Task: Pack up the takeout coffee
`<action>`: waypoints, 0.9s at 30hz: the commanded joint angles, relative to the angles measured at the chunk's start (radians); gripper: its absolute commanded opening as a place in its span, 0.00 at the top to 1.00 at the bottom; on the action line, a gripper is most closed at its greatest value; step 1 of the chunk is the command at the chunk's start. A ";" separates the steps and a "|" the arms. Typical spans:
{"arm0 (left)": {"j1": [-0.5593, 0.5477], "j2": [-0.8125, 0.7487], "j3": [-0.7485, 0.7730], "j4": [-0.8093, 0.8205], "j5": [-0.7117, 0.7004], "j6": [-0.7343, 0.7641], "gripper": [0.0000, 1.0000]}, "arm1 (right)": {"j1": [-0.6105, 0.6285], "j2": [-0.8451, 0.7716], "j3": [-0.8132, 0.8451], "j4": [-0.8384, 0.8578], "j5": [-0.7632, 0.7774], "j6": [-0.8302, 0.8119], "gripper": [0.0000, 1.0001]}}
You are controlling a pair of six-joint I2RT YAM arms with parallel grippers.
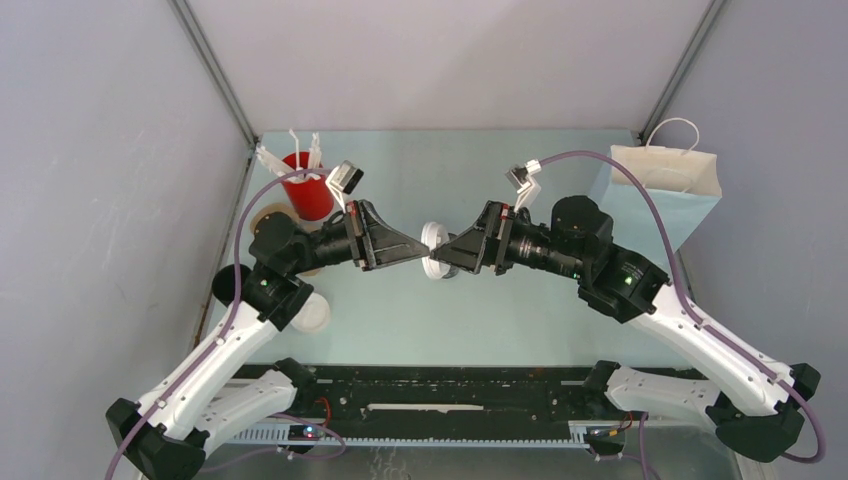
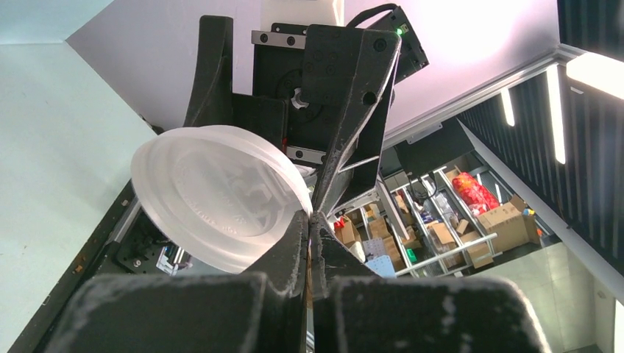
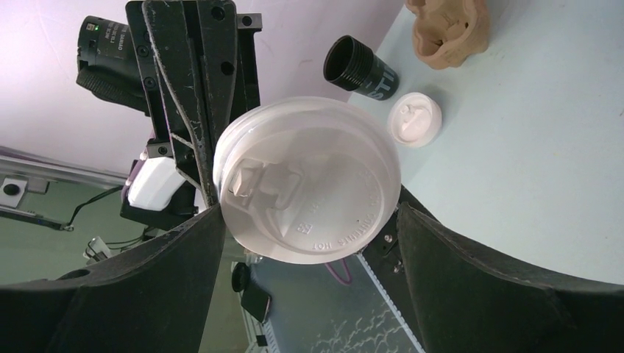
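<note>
Both arms rise from their bases at the near edge, elbows pushed outward, forearms turned inward and held about level, so the two claws point at each other over the middle of the pale blue surface (image 1: 480, 320). Between them a round white plastic lid (image 3: 309, 191) stands on edge, off the surface. The left claw (image 2: 310, 228) is clenched on the lid's rim, fingertips nearly together with the edge pinched between them. The right claw (image 1: 448, 255) has its fingers spread wide, one on each side of the lid across its width; whether they press on it I cannot tell.

The small black disposable cup (image 3: 362, 70) is on the surface on the left side, close by the left arm, its mouth open. Just beside it a second round white plastic lid (image 3: 414, 119) lies flat, and the brown moulded-pulp tray (image 3: 450, 28) is near. The red cup holding white cutlery (image 1: 308, 190) stands at the far left. The white paper bag with handles (image 1: 668, 185) stands upright at the far right, well apart from the black cup
</note>
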 commanded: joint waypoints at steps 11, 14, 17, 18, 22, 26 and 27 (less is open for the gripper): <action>-0.010 -0.022 0.004 0.090 0.059 -0.035 1.00 | 0.009 -0.064 -0.066 0.100 -0.015 -0.030 0.03; -0.015 -0.022 0.004 0.100 0.063 -0.038 1.00 | 0.009 -0.066 -0.072 0.107 -0.023 -0.035 0.00; -0.019 -0.024 0.004 0.112 0.067 -0.045 1.00 | 0.009 -0.085 -0.107 0.164 -0.035 -0.025 0.00; -0.021 -0.025 0.004 0.120 0.068 -0.048 1.00 | 0.009 -0.088 -0.113 0.175 -0.041 -0.024 0.00; -0.028 -0.027 0.007 0.131 0.073 -0.057 1.00 | 0.010 -0.085 -0.114 0.228 -0.094 -0.031 0.00; -0.031 -0.025 0.012 0.132 0.076 -0.058 1.00 | 0.015 -0.078 -0.113 0.259 -0.106 -0.033 0.00; -0.031 -0.025 0.013 0.132 0.076 -0.057 1.00 | 0.016 -0.077 -0.113 0.264 -0.107 -0.030 0.00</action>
